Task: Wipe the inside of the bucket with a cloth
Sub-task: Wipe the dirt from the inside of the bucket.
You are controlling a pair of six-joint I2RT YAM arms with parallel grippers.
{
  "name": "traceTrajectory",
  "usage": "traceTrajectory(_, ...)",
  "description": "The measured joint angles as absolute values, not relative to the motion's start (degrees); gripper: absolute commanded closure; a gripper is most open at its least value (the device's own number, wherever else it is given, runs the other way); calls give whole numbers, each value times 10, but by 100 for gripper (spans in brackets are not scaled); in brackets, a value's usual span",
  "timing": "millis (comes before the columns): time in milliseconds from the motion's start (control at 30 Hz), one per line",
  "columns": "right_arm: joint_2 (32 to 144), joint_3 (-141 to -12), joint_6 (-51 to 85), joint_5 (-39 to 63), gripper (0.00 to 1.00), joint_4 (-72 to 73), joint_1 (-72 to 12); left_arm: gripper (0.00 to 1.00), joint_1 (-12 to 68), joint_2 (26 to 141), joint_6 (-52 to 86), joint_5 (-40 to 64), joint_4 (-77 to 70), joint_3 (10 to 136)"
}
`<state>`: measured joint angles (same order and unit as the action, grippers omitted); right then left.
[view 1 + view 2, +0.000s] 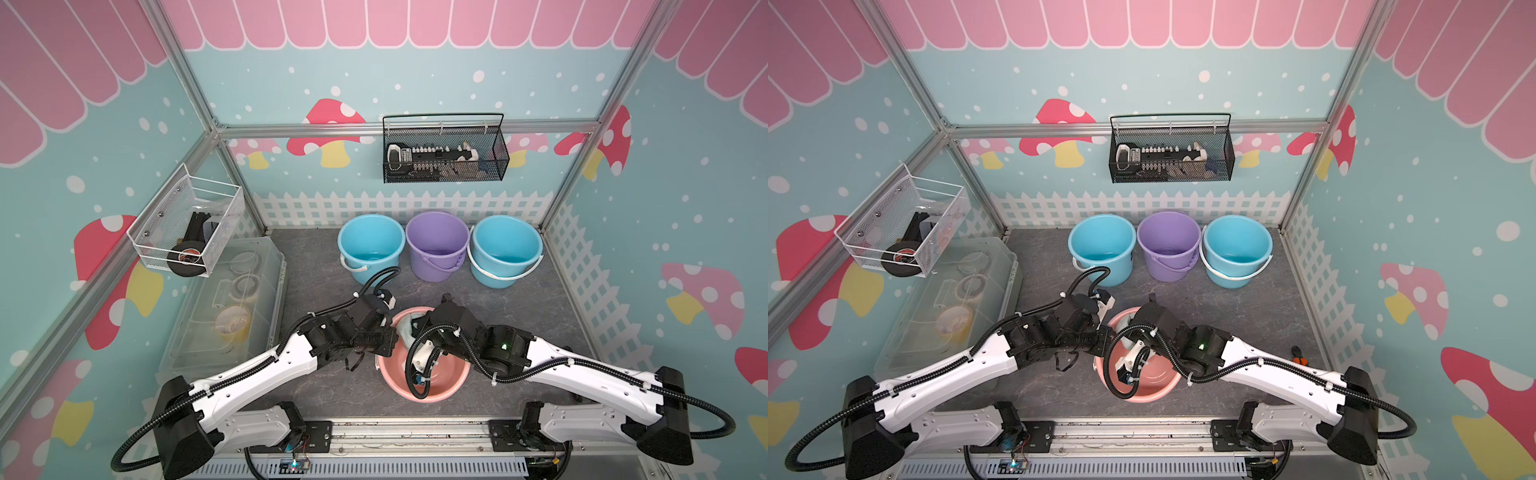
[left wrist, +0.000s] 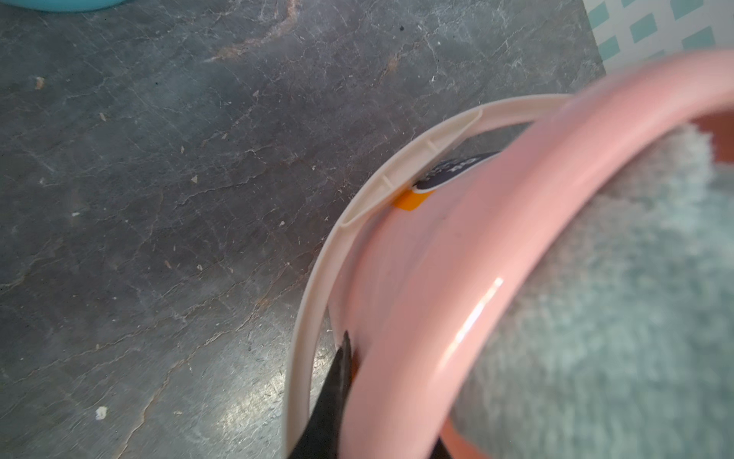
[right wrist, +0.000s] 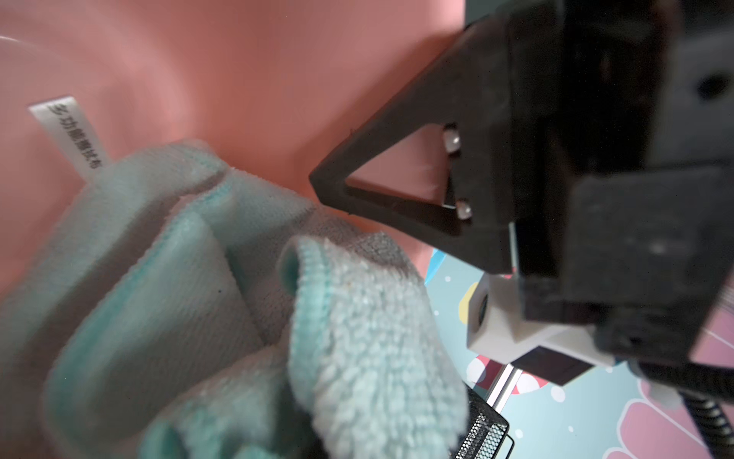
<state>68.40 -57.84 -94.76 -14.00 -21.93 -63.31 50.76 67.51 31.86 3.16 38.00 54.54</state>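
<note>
Place: robot lab cell, dressed up like a playroom
Frame: aluminium profiles [image 1: 257,130] boxing in the stall
Walls: printed mushroom backdrop [image 1: 332,112]
Storage: hanging mesh basket [image 1: 496,164] with hardware

- Your left gripper [image 2: 391,397] pinches the pink bucket [image 2: 429,254] at its rim; one black finger [image 2: 337,381] sits between the outer wall and the cream handle [image 2: 317,278];
- the aqua cloth [image 2: 615,318] lies inside the bucket;
- an orange tab [image 2: 409,200] and a dark label [image 2: 452,171] mark the outer wall;
- grey marbled tabletop [image 2: 159,198] lies beneath.
</note>
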Motion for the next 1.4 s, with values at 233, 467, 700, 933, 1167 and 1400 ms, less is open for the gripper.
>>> traceTrajectory(233,728,-596,-968,-148,100,-202,-639,100,504,675,317,26,393,545)
traceTrajectory(467,729,-662,-925,-235,100,-339,-641,100,505,675,317,24,388,545)
traceTrajectory(700,722,-699,-811,-271,100,-542,-646,100,508,675,317,21,388,545)
traceTrajectory(933,722,-747,-683,-157,100,-704,-684,100,510,675,317,17,392,545)
traceTrajectory(1167,732,-756,-603,61,100,-699,-687,100,511,675,317,15,398,545)
traceTrajectory(1400,732,-659,-518,129,100,-472,-687,100,511,675,317,15,405,547)
